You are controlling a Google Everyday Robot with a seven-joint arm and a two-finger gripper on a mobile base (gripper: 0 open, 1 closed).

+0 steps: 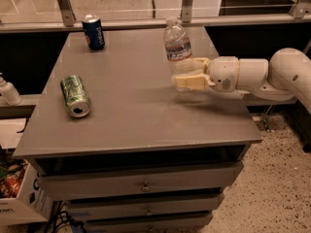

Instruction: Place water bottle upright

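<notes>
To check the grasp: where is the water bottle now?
In the camera view, the water bottle is nearly upright over the far right part of the table, its base held in the gripper reaching in from the right.

cream two-finger gripper (181, 74) at 3 o'clock clasps the clear ribbed plastic water bottle (176, 37), its label white with red and blue bands; grey tabletop (141, 115); blue metal can (93, 32) at 11 o'clock, green metal can (75, 96) at 9.
</notes>
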